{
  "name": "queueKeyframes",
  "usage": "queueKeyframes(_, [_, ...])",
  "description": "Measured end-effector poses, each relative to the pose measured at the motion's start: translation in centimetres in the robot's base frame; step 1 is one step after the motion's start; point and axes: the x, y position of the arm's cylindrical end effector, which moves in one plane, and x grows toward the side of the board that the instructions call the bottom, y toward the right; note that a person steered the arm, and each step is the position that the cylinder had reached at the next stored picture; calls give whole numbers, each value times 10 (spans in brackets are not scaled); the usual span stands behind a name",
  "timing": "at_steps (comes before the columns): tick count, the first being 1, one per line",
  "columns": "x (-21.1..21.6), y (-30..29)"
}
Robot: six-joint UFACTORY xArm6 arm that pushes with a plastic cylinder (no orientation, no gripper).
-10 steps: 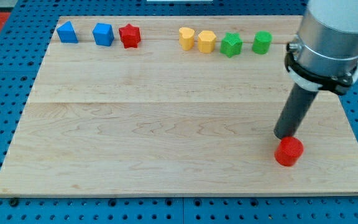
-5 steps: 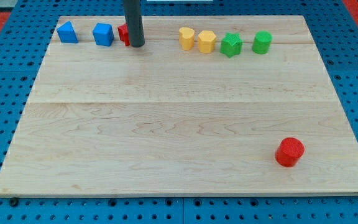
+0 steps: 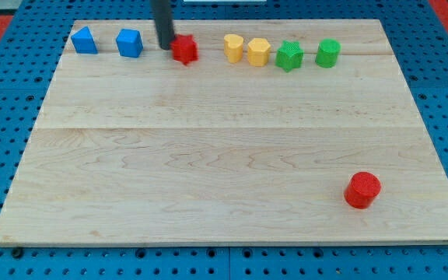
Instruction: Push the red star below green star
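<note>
The red star (image 3: 183, 50) lies near the view's top, between the blue blocks and the yellow blocks. The green star (image 3: 289, 56) lies further to the view's right in the same top row. My tip (image 3: 165, 46) is a dark rod end touching the red star's left side. The rod comes down from the view's top edge.
Two blue blocks (image 3: 84, 40) (image 3: 129, 43) lie at the top left. Two yellow blocks (image 3: 233, 47) (image 3: 258, 52) lie between the red star and the green star. A green cylinder-like block (image 3: 327, 53) lies right of the green star. A red cylinder (image 3: 362, 190) lies at the bottom right.
My tip went from beside the red cylinder up to the top row, to the red star's left. The red star has slid rightward, away from the blue blocks.
</note>
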Motion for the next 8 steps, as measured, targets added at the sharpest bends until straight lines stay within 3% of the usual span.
queueKeyframes(3, [11, 21])
queueKeyframes(4, [30, 68])
queueKeyframes(6, [28, 112])
queueKeyframes(7, [73, 158])
queueKeyframes(8, [82, 183])
